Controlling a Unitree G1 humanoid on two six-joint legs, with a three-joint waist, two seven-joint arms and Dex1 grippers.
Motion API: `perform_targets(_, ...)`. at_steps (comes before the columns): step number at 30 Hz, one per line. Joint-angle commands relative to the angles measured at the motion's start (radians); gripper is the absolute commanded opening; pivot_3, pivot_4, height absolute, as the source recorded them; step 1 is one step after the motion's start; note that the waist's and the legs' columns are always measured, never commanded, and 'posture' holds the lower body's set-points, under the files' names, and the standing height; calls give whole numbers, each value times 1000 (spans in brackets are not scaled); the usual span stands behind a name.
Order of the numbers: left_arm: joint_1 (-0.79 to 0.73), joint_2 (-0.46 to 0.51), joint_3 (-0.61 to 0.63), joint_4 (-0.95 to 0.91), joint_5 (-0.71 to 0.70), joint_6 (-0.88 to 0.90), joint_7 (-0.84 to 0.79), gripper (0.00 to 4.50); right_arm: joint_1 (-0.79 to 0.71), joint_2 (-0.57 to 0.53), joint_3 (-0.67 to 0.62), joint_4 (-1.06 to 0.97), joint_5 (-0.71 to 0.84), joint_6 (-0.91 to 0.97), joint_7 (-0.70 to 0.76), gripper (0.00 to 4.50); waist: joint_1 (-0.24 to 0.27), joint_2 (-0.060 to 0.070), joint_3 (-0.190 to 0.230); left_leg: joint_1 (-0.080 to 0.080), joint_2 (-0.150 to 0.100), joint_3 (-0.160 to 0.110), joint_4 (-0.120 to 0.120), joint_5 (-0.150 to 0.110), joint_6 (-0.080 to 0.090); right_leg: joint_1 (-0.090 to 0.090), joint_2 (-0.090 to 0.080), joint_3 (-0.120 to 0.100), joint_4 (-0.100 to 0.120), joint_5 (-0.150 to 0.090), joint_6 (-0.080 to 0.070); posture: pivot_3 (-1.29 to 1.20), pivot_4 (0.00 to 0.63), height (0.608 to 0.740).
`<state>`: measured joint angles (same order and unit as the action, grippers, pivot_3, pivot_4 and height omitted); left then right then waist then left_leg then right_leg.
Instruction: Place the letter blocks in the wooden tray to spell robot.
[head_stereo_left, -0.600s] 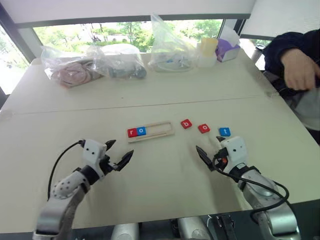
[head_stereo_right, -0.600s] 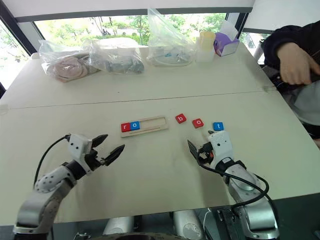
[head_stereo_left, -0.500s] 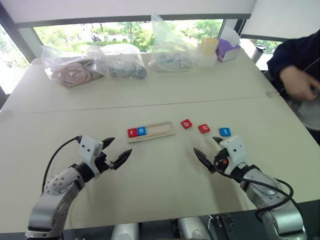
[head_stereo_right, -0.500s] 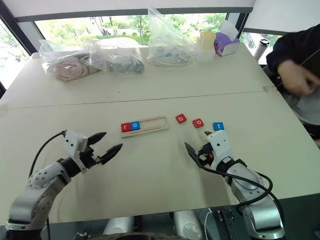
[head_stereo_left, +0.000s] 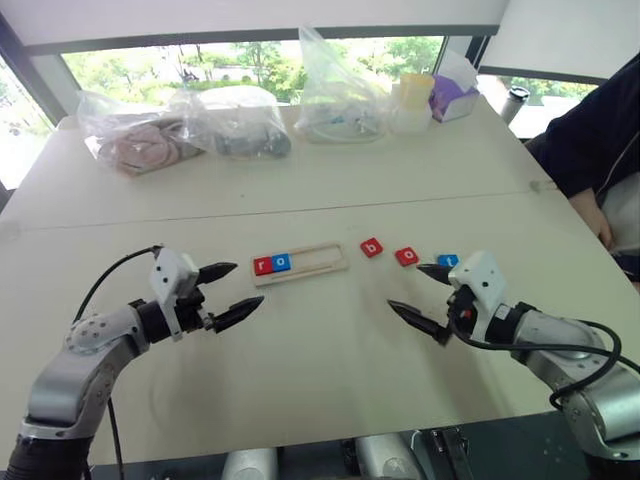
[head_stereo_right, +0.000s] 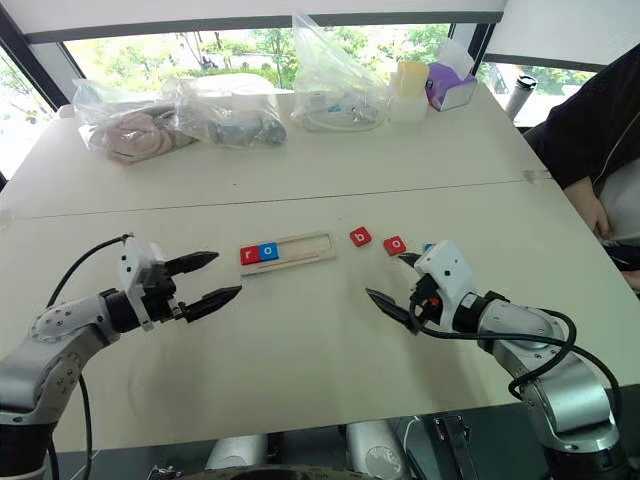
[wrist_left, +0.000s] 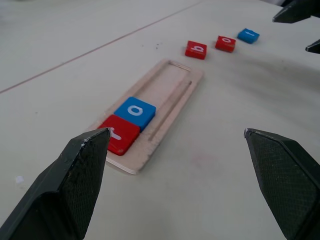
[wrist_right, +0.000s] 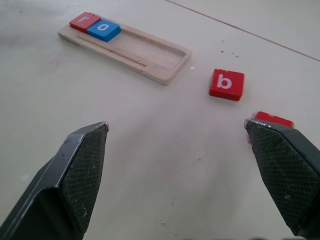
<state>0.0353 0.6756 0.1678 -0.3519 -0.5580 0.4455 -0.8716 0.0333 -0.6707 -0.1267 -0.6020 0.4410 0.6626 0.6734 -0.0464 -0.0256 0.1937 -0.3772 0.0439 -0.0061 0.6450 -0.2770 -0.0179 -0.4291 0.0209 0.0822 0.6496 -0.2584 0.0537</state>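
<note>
The wooden tray (head_stereo_left: 300, 264), a pale shallow frame, holds the red r block (head_stereo_left: 263, 265) and blue o block (head_stereo_left: 282, 262). Left gripper (head_stereo_left: 228, 292) and right gripper (head_stereo_left: 428, 297) are both spread wide, empty.

tray (head_stereo_left: 300, 263): we see r, o blocks (head_stereo_left: 272, 264) at its left end | right of it on table (head_stereo_left: 330, 360): b (head_stereo_left: 372, 248), o (head_stereo_left: 407, 257), t (head_stereo_left: 448, 261)
</note>
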Motion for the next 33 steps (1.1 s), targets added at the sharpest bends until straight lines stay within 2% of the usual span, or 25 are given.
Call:
perform_targets(1,2,31,4,-23,-12,0,-39,4500,-15,-27,-17,-30,25,5,18,4479,1,0,0,0,0,0,0,0,0,0,0,0,0,0,0,0,150,740)
perform_targets(8,-48,82,-3,23,8,-6,-102,4500,-45,-51,-20,-36,52,27,31,4479,2,0,0,0,0,0,2,0,0,0,0,0,0,0,0,0,150,740)
perform_targets(14,-178,140,-56,167,53,-48,-217,4500,-88,-82,-11,-24,52,25,46,4479,2,0,0,0,0,0,1,0,0,0,0,0,0,0,0,0,150,740)
perform_targets(21,-450,136,-204,519,222,-274,-408,4500,-126,-96,-2,-11,47,25,45,4479,3,0,0,-1,-1,0,2,0,0,0,0,-1,0,1,-1,0,150,740)
perform_targets(25,-697,61,-295,857,317,-395,-515,4500,-125,-91,16,-41,35,23,22,4479,7,0,0,-3,-2,-1,3,0,0,-1,1,-2,1,1,0,0,150,740)
perform_targets(33,-910,-47,-343,1250,433,-572,-588,4500,-98,-69,28,-86,22,25,-46,4479,4,0,0,-11,-2,-3,5,0,1,-7,1,-2,1,7,3,0,150,740)
